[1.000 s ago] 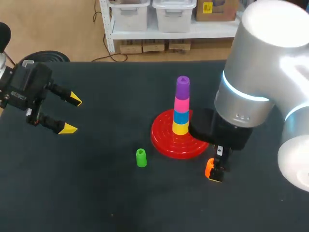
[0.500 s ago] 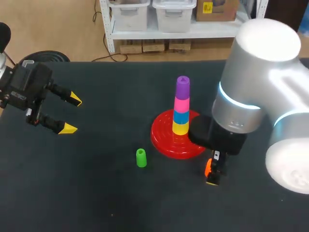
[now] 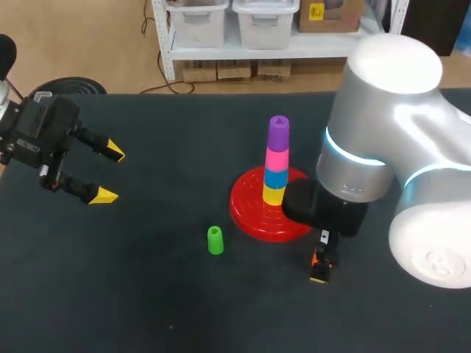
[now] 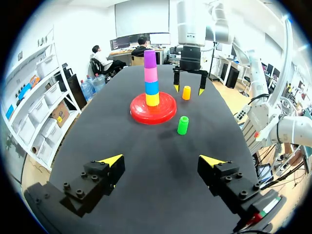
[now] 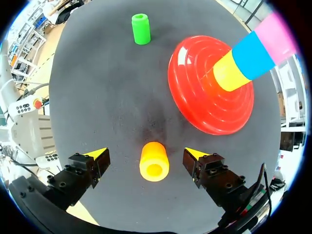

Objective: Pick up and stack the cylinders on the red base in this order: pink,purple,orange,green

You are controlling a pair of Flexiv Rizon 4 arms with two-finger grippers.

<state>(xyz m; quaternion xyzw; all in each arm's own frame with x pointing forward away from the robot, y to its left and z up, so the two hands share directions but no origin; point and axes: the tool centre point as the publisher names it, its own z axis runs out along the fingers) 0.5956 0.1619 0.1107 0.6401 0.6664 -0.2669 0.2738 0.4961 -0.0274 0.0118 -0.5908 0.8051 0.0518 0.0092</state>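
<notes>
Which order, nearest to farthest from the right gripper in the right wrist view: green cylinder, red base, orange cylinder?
1. orange cylinder, between the right gripper's open fingers
2. red base, ahead and off to one side
3. green cylinder, farthest ahead

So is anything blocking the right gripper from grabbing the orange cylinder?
No, nothing visible. The orange cylinder stands between the right gripper's open fingers, with bare table on each side of it. The red base is off to one side.
</notes>
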